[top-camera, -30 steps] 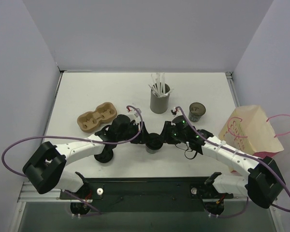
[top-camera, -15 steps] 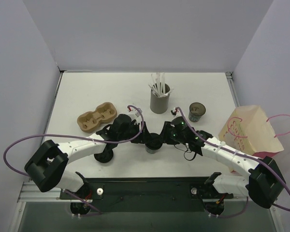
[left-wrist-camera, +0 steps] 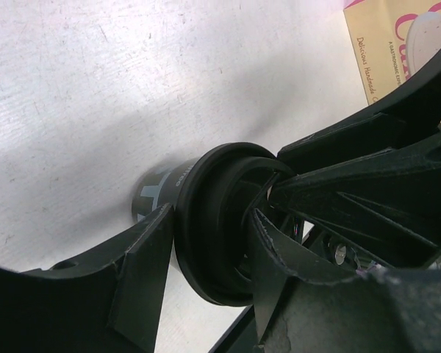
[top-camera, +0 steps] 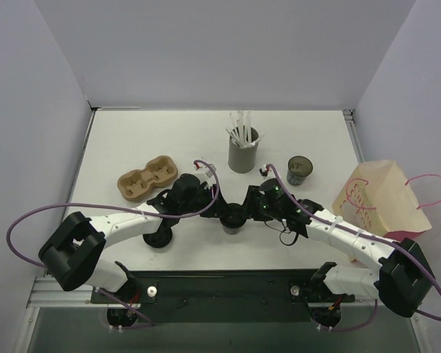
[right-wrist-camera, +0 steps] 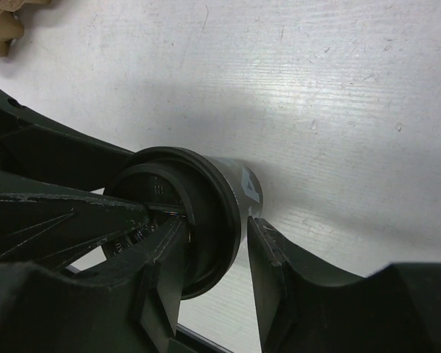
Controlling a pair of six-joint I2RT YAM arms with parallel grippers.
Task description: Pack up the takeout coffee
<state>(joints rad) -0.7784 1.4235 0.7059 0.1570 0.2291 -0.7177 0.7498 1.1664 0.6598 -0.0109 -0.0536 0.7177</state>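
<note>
The takeout coffee (top-camera: pixel 234 218), a short dark cup with a black lid on it, stands at the table's middle near the front, with both grippers meeting at it. My left gripper (top-camera: pixel 222 213) comes in from the left. In its wrist view its fingers (left-wrist-camera: pixel 151 257) press against the lid (left-wrist-camera: pixel 213 243), still closing on the takeout coffee (left-wrist-camera: pixel 151 195). From the right comes my right gripper (top-camera: pixel 247 212), which is open. In the right wrist view one finger lies over the lid (right-wrist-camera: pixel 154 176) and the other finger (right-wrist-camera: pixel 268 257) stands a small gap off the takeout coffee's wall (right-wrist-camera: pixel 235 184).
A second open dark cup (top-camera: pixel 300 169) stands to the right. Behind the grippers is a grey holder of white straws (top-camera: pixel 243 151). A cardboard cup carrier (top-camera: pixel 147 176) lies at the left. A paper bag (top-camera: pixel 378 198) with pink handles sits at the right edge.
The left jaws narrowed onto the lid. The right jaws widened slightly off the cup wall. Both arms barely moved.
</note>
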